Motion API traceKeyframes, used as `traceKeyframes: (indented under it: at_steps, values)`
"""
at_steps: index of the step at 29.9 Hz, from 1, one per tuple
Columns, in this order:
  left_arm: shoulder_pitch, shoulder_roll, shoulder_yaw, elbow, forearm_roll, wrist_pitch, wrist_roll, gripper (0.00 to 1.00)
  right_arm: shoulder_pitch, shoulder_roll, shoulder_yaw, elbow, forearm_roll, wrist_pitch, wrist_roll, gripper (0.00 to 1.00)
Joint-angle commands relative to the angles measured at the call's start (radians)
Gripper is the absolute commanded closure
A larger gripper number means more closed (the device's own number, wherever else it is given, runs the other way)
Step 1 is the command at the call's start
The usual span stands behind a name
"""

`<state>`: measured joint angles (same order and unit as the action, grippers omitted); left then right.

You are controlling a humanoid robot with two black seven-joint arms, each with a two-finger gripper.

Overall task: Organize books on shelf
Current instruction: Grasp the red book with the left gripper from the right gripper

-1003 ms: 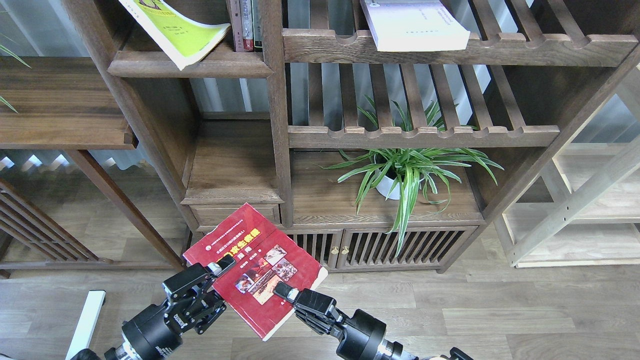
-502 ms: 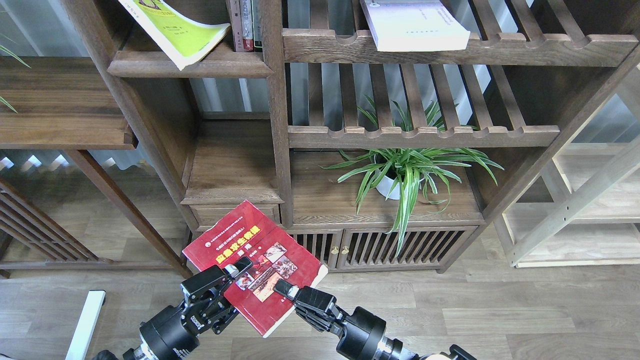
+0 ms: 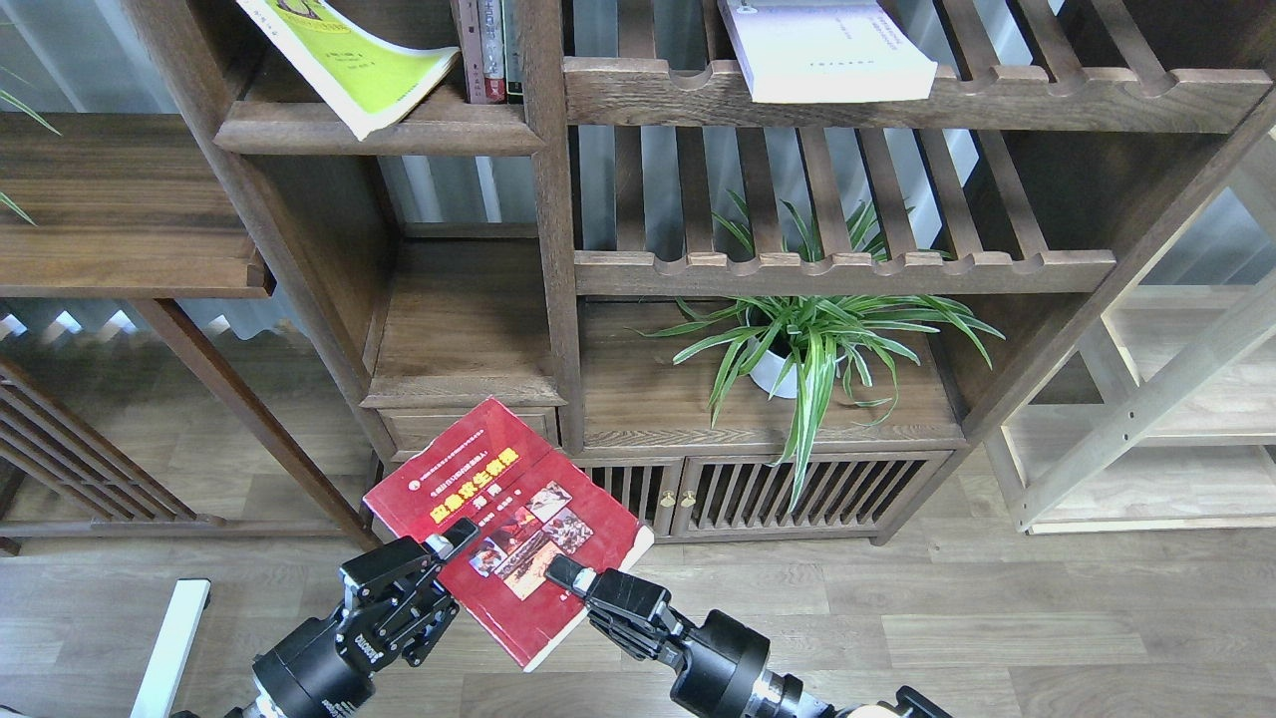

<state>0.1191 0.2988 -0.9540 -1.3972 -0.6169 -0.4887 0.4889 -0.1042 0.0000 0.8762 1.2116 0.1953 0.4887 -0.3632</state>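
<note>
The red book [image 3: 469, 479] with a yellow title and photo is held tilted low in front of the bookcase. My right gripper [image 3: 561, 575] is shut on its lower right edge, one finger lying on the cover. My left gripper [image 3: 446, 545] touches the book's lower left edge, one finger lying on the cover; I cannot tell how far open or shut its fingers stand. The yellow-green and white book [image 3: 359, 65] leans on the solid dark shelf [image 3: 469, 135] at the upper left, overhanging its front edge. The pale lavender book [image 3: 827, 50] lies on the slatted shelf at the top right.
Narrow upright books [image 3: 488, 50] stand at the right end of the solid shelf. A potted spider plant [image 3: 807, 349] stands in the lower middle compartment. A lower solid ledge [image 3: 464, 329] lies above a drawer. A pale wood rack [image 3: 1176, 419] stands at the right.
My left gripper slid right onto the red book's cover, then drew back left a little. The book rose slightly. The right gripper kept its hold.
</note>
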Motion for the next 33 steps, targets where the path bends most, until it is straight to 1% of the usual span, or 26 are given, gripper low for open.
traceKeyframes:
  at_steps: [1,4,9,18,20,24,26,29,30,33]
  values:
    - [-0.002,-0.001,0.000,0.000,-0.001,0.000,0.000,0.74,0.000,0.000,-0.002,0.002,0.000,0.000,-0.002,0.80]
    - [-0.002,-0.001,0.000,-0.002,-0.006,0.000,0.000,0.75,0.000,0.000,-0.003,0.002,0.000,0.000,-0.002,0.80]
    - [-0.004,-0.003,0.001,0.000,-0.006,0.000,0.000,0.79,0.000,0.000,-0.014,0.000,0.000,0.000,-0.003,0.80]
    - [-0.009,0.003,0.008,-0.002,-0.004,0.000,0.000,0.79,0.000,0.000,-0.017,-0.003,0.000,0.000,-0.007,0.80]
    - [-0.007,0.003,0.011,0.000,-0.004,0.000,0.000,0.81,0.001,0.000,-0.017,-0.003,0.000,0.000,-0.007,0.80]
    - [-0.002,0.003,0.000,0.001,-0.012,0.000,0.000,0.87,0.001,0.000,-0.016,-0.003,-0.002,0.000,-0.007,0.78]
    - [-0.001,0.006,-0.006,0.000,-0.026,0.000,0.000,0.90,0.003,0.000,-0.014,-0.004,-0.007,0.000,-0.007,0.73]
    - [0.001,0.020,-0.038,-0.008,-0.030,0.000,0.000,0.91,0.004,0.000,-0.008,-0.006,-0.010,0.000,-0.007,0.67]
    - [0.004,0.032,-0.045,-0.017,-0.033,0.000,0.000,0.91,0.004,0.000,-0.005,-0.009,-0.016,0.000,-0.005,0.61]
    - [0.030,0.055,-0.057,-0.046,-0.037,0.000,0.000,0.92,0.004,0.000,0.006,-0.038,-0.045,0.000,-0.003,0.50]
